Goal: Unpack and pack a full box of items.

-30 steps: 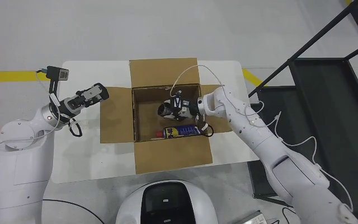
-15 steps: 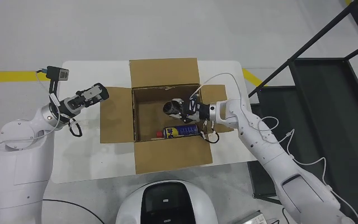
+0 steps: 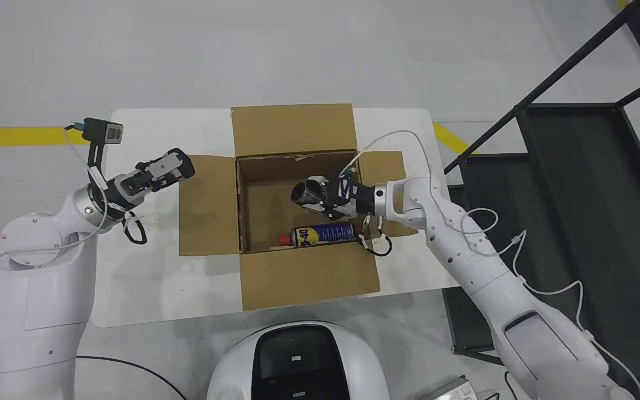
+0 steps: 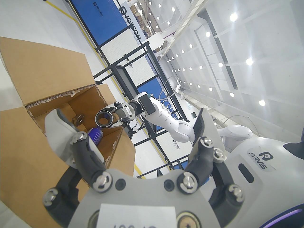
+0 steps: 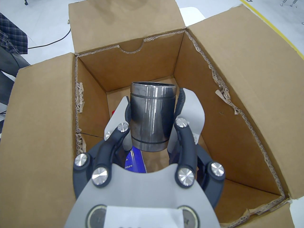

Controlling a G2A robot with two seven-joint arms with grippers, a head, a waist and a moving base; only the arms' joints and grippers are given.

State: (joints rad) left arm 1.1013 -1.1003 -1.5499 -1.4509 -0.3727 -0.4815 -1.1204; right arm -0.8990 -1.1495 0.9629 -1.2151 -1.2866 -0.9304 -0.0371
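Note:
An open cardboard box stands mid-table with its flaps spread. My right gripper is above the box's inside, shut on a dark metal cylinder. In the right wrist view the cylinder sits between the two fingers of that gripper, over the box's floor. A blue spray can lies on the box floor near the front wall. My left gripper is open and holds nothing, left of the box beside the left flap. Its wrist view shows the cylinder and the can.
A small metal ring lies on the box floor. The white table has bare room left of the box. A black metal rack stands close to the table's right side.
The right arm drew back to the right with the cylinder, which now sits a little higher in the box; it is moving now. The left arm has not moved.

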